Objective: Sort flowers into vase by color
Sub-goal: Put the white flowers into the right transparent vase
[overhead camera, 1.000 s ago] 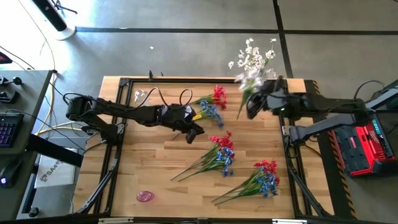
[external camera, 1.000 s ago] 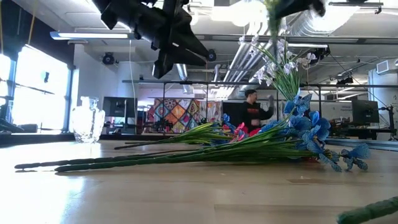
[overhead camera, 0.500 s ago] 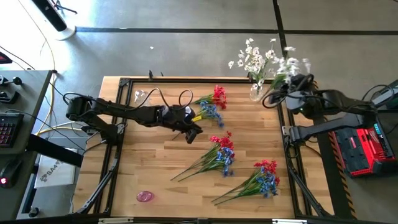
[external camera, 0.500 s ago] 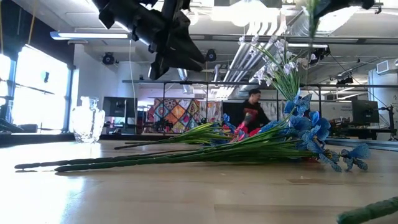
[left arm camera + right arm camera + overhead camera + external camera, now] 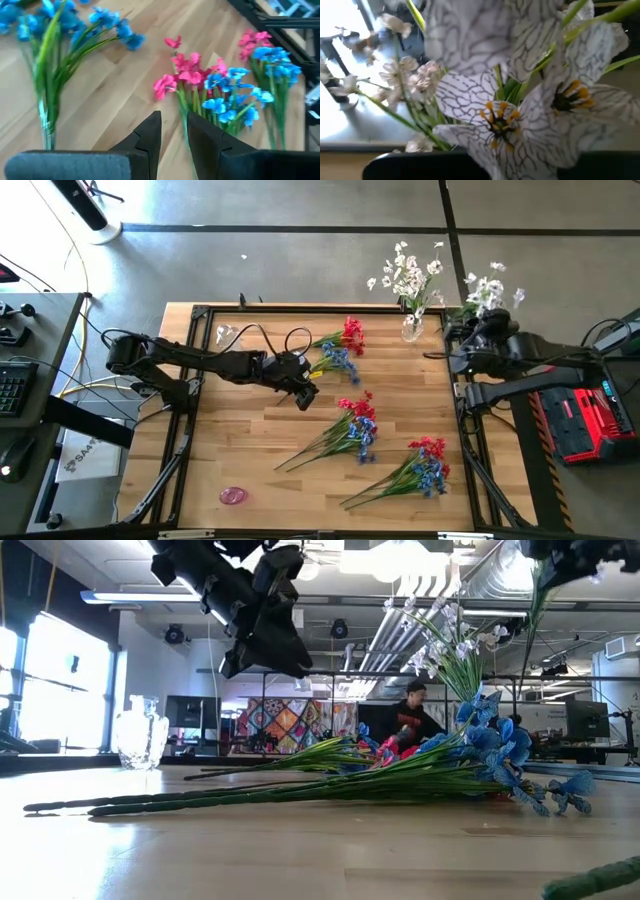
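White blossoms already fill the vase (image 5: 411, 330) at one o'clock, and the right fingers (image 5: 470, 340), clamped on another white spray (image 5: 487, 288), carry it beside that. Red-and-blue bunches (image 5: 350, 425) lie unsorted mid-tabletop (image 5: 250, 450); left fingers (image 5: 305, 395), slightly parted and empty, hover over them.

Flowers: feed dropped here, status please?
Right claw shut on white spray, beside vase. Left claw empty, over table. Red-blue bunches unsorted.
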You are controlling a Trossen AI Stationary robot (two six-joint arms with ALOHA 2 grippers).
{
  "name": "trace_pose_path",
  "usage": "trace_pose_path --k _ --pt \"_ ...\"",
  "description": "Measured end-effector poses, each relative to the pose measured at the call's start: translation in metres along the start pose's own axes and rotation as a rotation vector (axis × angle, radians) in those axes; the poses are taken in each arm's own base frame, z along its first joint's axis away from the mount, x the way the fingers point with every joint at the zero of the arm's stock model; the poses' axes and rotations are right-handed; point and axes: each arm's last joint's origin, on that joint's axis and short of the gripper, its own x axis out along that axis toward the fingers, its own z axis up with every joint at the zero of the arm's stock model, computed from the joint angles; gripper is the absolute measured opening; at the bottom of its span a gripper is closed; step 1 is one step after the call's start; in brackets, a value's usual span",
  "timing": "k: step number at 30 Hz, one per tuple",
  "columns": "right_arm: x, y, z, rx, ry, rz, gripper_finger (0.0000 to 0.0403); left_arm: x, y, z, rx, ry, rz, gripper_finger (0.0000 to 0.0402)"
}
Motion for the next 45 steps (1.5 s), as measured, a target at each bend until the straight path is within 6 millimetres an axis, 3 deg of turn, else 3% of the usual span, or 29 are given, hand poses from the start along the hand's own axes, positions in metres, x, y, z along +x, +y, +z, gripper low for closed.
trace_pose_path --k 6,12,17,21,26,30,34,36,41,45 --pt "0.008 -0.003 -0.029 -0.012 -0.142 -0.043 0.0000 0.000 0.001 -0.001 0.001 0.008 0.008 0.0080" --pt "0.015 0.005 -0.058 0.038 -0.173 -0.043 0.0000 0.000 0.003 -0.001 0.013 0.022 0.017 0.0079" --pt "0.018 0.009 -0.067 0.070 -0.193 -0.043 0.0000 0.000 0.003 -0.001 0.011 0.031 0.005 0.0079" --pt "0.018 0.011 -0.062 0.097 -0.214 -0.055 0.0000 0.000 0.003 -0.002 0.012 0.050 -0.008 0.0079" --pt "0.020 0.018 -0.054 0.005 -0.151 -0.056 0.0000 0.000 0.003 -0.003 0.018 0.063 -0.003 0.0078" --pt "0.013 0.018 -0.021 -0.025 -0.079 -0.002 0.0000 -0.002 0.002 -0.003 0.032 0.084 -0.044 0.0078" --pt "0.008 0.003 0.002 -0.099 -0.058 0.017 0.0000 -0.007 0.001 -0.001 0.084 0.078 -0.072 0.0078" --pt "0.008 -0.006 0.005 -0.125 -0.003 0.072 0.0000 -0.008 0.003 0.001 0.102 0.073 -0.071 0.0078" --pt "0.000 -0.017 0.022 -0.120 0.034 0.419 0.0000 -0.010 0.010 0.008 0.119 0.049 -0.077 0.0078" --pt "0.001 -0.018 0.027 -0.178 -0.020 0.392 0.0000 -0.011 0.015 0.017 0.130 0.028 -0.130 0.0078"
